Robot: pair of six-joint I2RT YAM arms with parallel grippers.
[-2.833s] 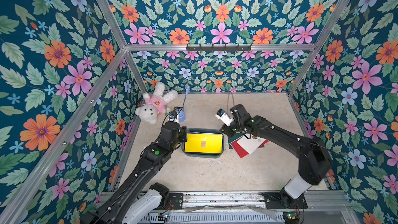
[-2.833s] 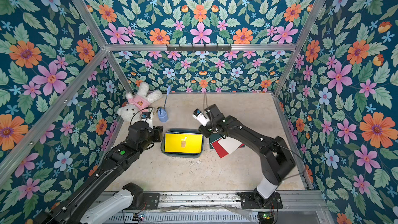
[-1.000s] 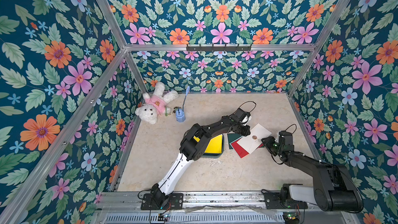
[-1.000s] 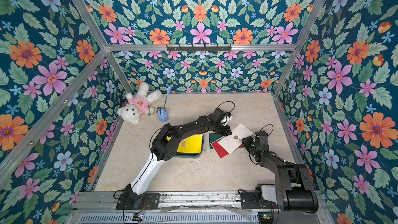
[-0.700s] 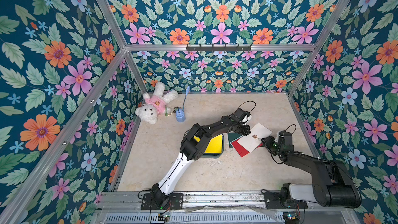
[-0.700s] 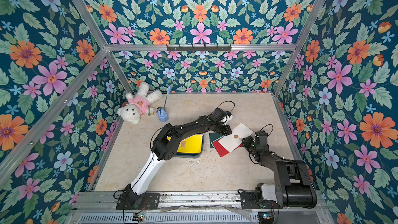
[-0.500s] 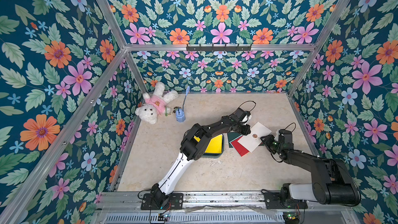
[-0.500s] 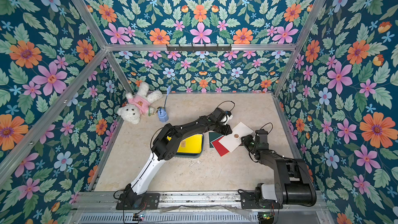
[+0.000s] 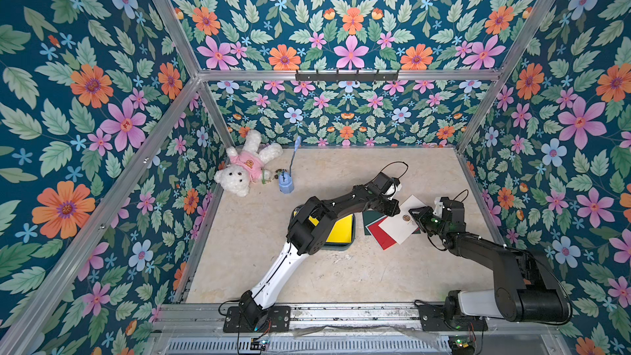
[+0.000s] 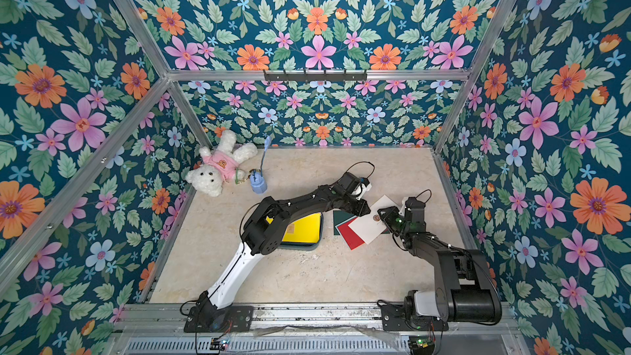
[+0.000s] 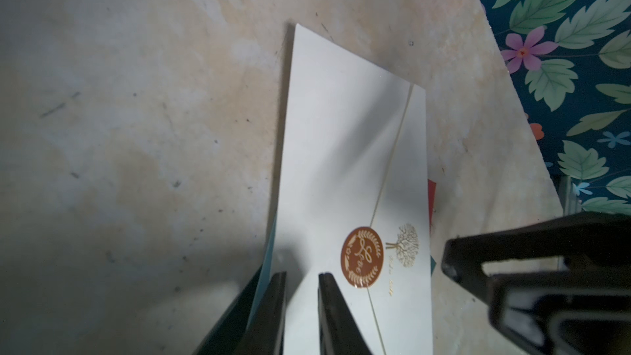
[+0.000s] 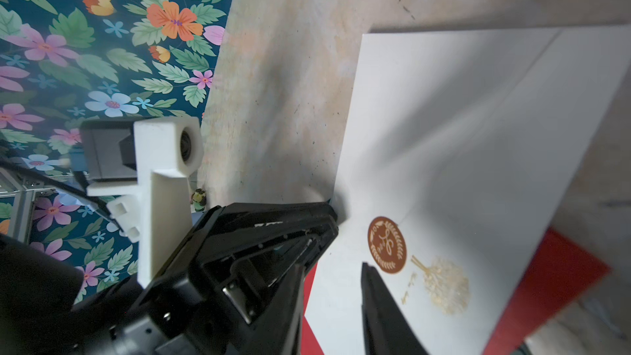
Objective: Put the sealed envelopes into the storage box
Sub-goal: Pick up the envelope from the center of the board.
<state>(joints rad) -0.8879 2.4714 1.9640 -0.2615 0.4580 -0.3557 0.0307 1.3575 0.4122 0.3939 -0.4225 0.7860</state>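
Jaws of the left gripper (image 11: 302,276) sit nearly together, pinched on one long edge of the white envelope (image 9: 399,225), which looks raised off the pile along that side. Facing it, the right gripper (image 12: 332,264) holds its jaws apart over the envelope's other side, close to the brown seal sticker (image 9: 406,217); whether it touches the paper I cannot tell. This envelope tops a red envelope (image 9: 384,237) and a dark green envelope (image 9: 371,220) toward the right edge of the bench (image 9: 341,278). The pile lies just beside the storage box (image 9: 345,247) at mid-bench, where a yellow envelope (image 9: 338,230) already lies. Paper this thin is probably light, floppy and slick against its neighbours, so a bite on a freed edge, clear of the sticker, seems the safest hold.
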